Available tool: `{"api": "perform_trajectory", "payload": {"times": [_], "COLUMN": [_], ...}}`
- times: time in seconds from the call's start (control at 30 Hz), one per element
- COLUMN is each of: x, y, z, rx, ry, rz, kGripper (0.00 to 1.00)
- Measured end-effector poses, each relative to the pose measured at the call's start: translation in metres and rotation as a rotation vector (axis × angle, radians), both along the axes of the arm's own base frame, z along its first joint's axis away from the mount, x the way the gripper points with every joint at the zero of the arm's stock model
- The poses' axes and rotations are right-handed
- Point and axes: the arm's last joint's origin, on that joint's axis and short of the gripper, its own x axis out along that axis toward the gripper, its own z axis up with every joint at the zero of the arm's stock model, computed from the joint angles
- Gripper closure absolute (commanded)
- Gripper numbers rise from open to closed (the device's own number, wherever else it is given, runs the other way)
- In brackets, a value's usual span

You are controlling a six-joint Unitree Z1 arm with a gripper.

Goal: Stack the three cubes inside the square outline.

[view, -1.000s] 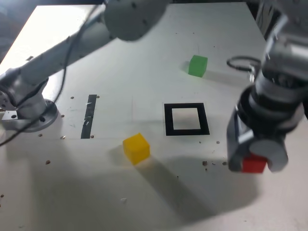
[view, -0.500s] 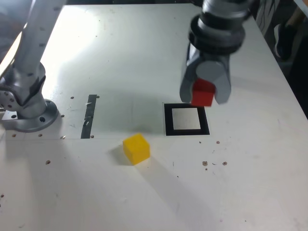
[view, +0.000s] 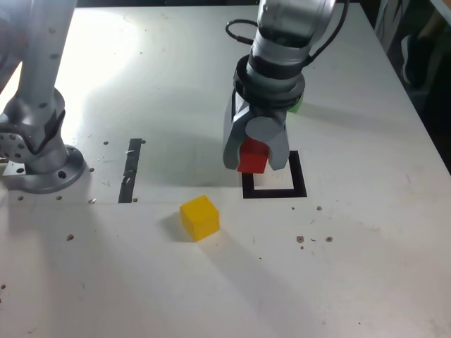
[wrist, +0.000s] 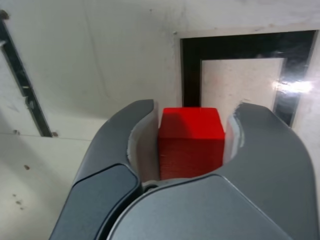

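Moved since prev frame: hand (view: 257,163) w/ red cube (view: 253,155), now over toward ext. view's left, covering sq. outline's upper-left corner there. Hand grasping red cube btwn its fingers (wrist: 142,145), above tabletop (view: 338,282). Sq. outline (view: 299,176) lies flat, well in from tabletop's right edge. Yellow cube (view: 200,218) sits apart from outline, nearer tabletop's near edge. Green cube (view: 296,106) mostly hidden behind arm (view: 278,60), farther twd tabletop's far edge.
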Motion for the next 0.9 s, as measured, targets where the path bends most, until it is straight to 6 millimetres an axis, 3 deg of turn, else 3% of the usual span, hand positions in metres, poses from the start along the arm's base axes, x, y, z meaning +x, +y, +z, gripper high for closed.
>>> {"api": "perform_trajectory", "payload": {"times": [0.13,0.9], "x": [-0.006,-0.001], "y": [-0.002,0.009], "z": [-0.010,-0.021], "rx": [0.008,0.021], "ry": [0.008,-0.109], "rz": [0.016,0.059], "kGripper": [0.85,0.85]}}
